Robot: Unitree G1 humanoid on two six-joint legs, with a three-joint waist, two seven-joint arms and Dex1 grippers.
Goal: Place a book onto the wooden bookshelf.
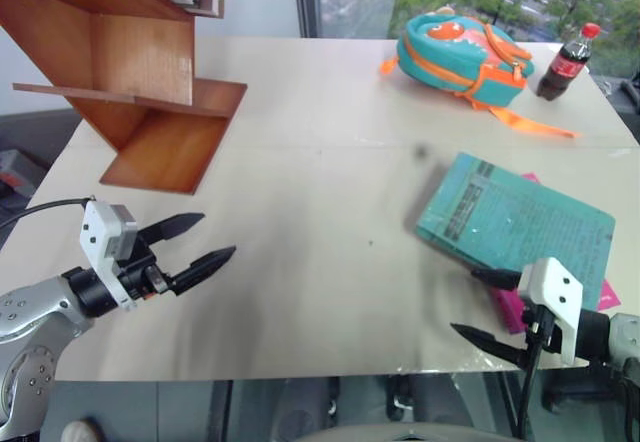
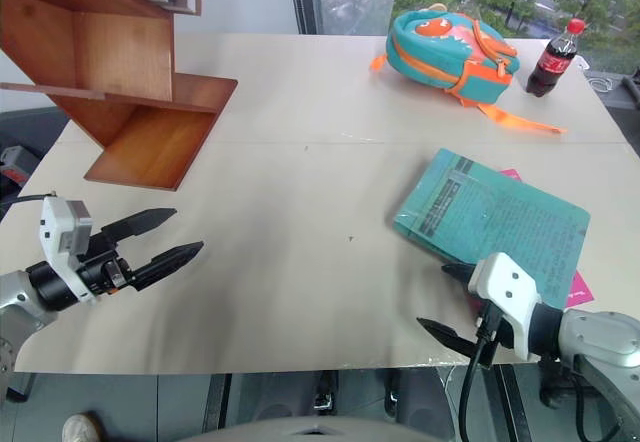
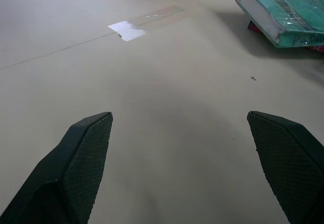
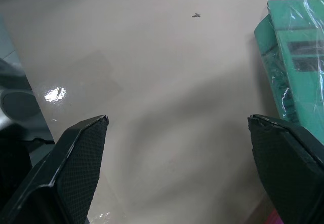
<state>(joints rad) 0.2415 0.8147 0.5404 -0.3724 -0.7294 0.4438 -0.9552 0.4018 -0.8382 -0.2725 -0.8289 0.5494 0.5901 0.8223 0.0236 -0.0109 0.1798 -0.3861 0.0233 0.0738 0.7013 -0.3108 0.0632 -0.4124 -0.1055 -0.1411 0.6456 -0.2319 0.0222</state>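
Left eye view: our right gripper (image 1: 492,307) hovers wide open and empty just short of the large, thick teal-green plastic-wrapped book (image 1: 520,224), lying flat beyond its fingertips. We judge the grasp not yet begun. Our left gripper (image 1: 196,242) gapes, the reddish-brown slanted-board wooden bookshelf (image 1: 150,92) beyond it.
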